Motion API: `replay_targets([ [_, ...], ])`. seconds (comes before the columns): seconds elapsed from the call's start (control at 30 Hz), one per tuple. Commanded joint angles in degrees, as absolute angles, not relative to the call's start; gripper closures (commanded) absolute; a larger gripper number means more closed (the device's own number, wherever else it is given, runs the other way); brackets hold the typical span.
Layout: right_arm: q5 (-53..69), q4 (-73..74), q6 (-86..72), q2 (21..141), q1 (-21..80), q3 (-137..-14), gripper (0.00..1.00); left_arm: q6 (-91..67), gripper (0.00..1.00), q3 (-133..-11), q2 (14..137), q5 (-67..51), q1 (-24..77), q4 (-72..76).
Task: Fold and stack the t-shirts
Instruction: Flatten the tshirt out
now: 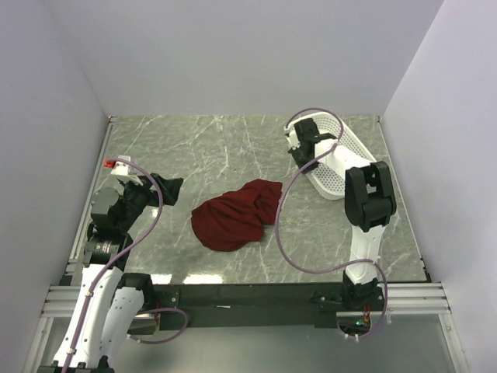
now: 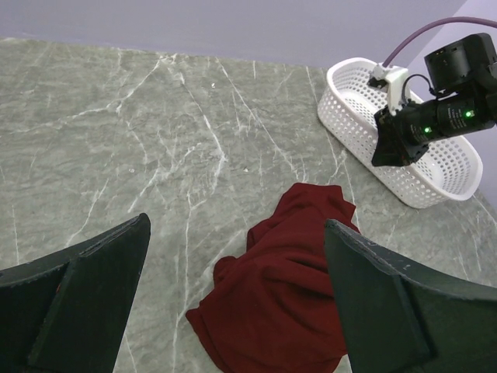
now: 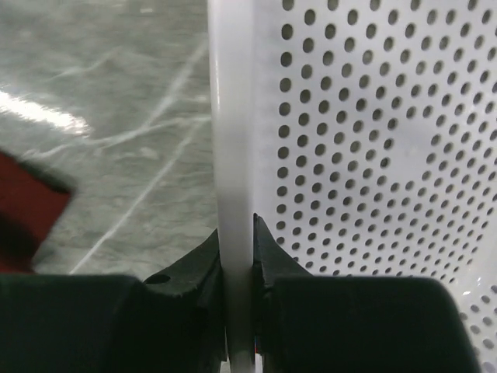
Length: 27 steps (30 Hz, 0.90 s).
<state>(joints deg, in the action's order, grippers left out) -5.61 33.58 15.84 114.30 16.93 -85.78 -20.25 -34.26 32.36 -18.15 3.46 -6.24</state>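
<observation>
A dark red t-shirt lies crumpled in a heap on the grey marble table, near the middle. It also shows in the left wrist view, between and beyond the fingers. My left gripper is open and empty, to the left of the shirt and apart from it. My right gripper is shut on the rim of a white perforated basket at the back right. In the right wrist view the fingers pinch the basket's white rim.
The grey marble table has metal rails at its left and near edges. White walls stand at the back and sides. A purple cable from the right arm loops over the table just right of the shirt.
</observation>
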Motion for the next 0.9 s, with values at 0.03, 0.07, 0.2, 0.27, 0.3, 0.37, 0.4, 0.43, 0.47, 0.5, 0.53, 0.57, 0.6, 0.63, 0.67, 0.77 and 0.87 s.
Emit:
replay_targets([
  [0.03,-9.05,32.70,9.77,113.99,13.01,-90.07,1.00,-19.86,0.01,-34.72,31.64,-19.34,3.60,-3.34],
  [0.07,-10.36,32.52,6.36,114.17,11.79,-91.22,1.00,-19.78,0.01,-34.72,31.73,-19.34,3.60,-3.34],
  [0.2,-16.51,36.73,-2.70,120.30,9.58,-102.02,1.00,-19.78,0.01,-34.72,32.25,-19.25,3.60,-3.43],
  [0.27,-20.47,39.44,-6.04,123.29,9.23,-109.40,1.00,-19.69,0.01,-34.80,32.43,-19.16,3.60,-3.51],
  [0.3,-21.09,40.68,-6.41,126.44,8.88,-112.12,0.98,-19.69,0.01,-34.80,32.69,-18.99,3.69,-3.60],
  [0.37,-22.32,42.53,-6.85,129.19,8.44,-118.81,0.93,-19.51,0.01,-34.80,32.87,-18.81,3.60,-3.69],
  [0.4,-23.54,42.36,-6.51,130.94,8.09,-119.96,0.93,-19.51,0.01,-34.72,32.87,-18.72,3.60,-3.78],
  [0.43,-24.86,42.02,-6.50,131.74,7.82,-121.80,0.93,-19.42,0.01,-34.72,32.96,-18.46,3.60,-3.78],
  [0.47,-25.83,42.01,-6.33,132.44,7.47,-122.60,0.94,-19.51,0.01,-34.72,32.87,-18.28,3.60,-3.78],
  [0.5,-25.93,42.27,-6.42,133.93,6.34,-123.39,0.95,-19.51,0.01,-34.63,32.96,-18.19,3.60,-3.69],
  [0.53,-25.75,42.54,-6.42,134.47,5.81,-124.70,0.99,-19.42,0.01,-34.63,33.05,-18.11,3.69,-3.60],
  [0.57,-24.53,42.63,-6.33,134.99,5.10,-124.98,1.00,-19.42,0.01,-34.63,33.13,-18.19,3.60,-3.60],
  [0.6,-23.91,42.45,-6.07,135.35,3.79,-124.89,1.00,-19.42,0.00,-34.63,33.48,-18.28,3.60,-3.52],
  [0.63,-23.21,42.02,-5.63,135.44,3.34,-124.72,1.00,-19.42,0.01,-34.63,33.66,-18.28,3.60,-3.52],
  [0.67,-22.16,40.97,-4.23,135.35,2.73,-124.37,1.00,-19.42,0.01,-34.72,33.84,-18.28,3.60,-3.69],
  [0.77,-17.15,39.12,-0.53,134.47,1.93,-122.44,0.92,-19.42,0.01,-34.72,34.28,-18.46,3.60,-3.69],
  [0.87,-13.28,39.98,3.60,134.38,1.93,-122.17,0.82,-19.42,0.01,-34.72,34.45,-18.54,3.60,-3.69],
])
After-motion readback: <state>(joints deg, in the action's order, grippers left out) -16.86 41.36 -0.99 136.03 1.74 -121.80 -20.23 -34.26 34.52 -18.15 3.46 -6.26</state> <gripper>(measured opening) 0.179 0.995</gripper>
